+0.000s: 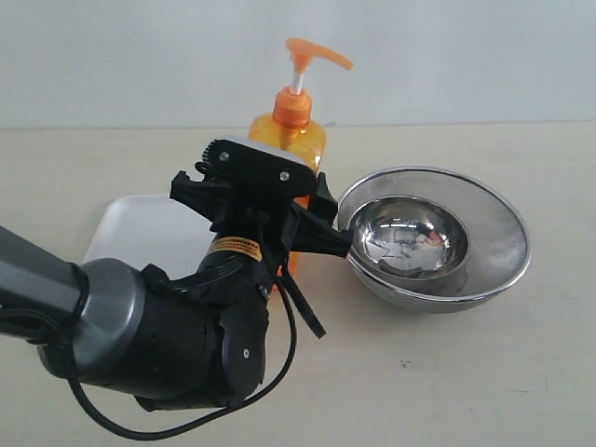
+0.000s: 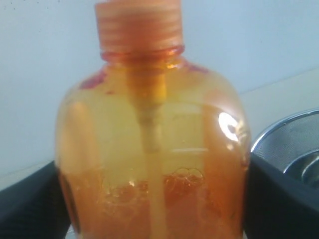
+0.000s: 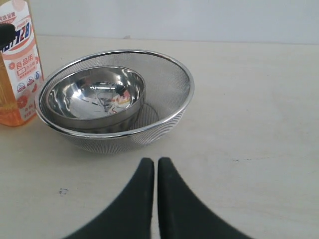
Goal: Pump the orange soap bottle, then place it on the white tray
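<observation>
Exterior view: orange soap bottle [image 1: 296, 132] upright; spout [image 1: 326, 54] roughly rightward.

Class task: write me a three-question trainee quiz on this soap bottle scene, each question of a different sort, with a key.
1. True or false: the orange soap bottle stands on the white tray.
2. What sits inside the mesh bowl? A) a steel bowl B) a sponge C) a cup
3. Fill in: the ___ tool grips the bottle.
Key: 1 false; 2 A; 3 left.
</observation>
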`<state>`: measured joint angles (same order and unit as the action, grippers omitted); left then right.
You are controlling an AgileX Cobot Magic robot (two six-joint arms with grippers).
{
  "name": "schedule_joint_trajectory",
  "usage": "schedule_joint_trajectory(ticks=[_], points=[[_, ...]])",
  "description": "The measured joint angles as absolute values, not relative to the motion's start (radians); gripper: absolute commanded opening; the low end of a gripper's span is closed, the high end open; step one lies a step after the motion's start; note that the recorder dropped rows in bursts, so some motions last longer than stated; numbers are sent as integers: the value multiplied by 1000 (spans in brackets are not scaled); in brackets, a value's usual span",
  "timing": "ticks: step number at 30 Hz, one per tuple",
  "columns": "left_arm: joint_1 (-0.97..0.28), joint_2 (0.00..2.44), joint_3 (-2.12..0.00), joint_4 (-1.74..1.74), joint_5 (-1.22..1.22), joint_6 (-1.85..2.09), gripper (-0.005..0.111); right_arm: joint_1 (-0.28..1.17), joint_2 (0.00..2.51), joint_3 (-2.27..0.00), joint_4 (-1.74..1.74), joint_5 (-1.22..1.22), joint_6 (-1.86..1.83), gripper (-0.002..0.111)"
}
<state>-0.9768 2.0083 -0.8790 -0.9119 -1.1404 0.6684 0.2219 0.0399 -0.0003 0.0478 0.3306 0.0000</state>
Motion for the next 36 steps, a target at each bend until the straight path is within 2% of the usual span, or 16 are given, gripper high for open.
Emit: schedule_joint_trajectory(ticks=[36], points=[[-977, 1997, -877, -850, -1099, 761, 5, 222, 40, 0, 41, 331, 0, 0]])
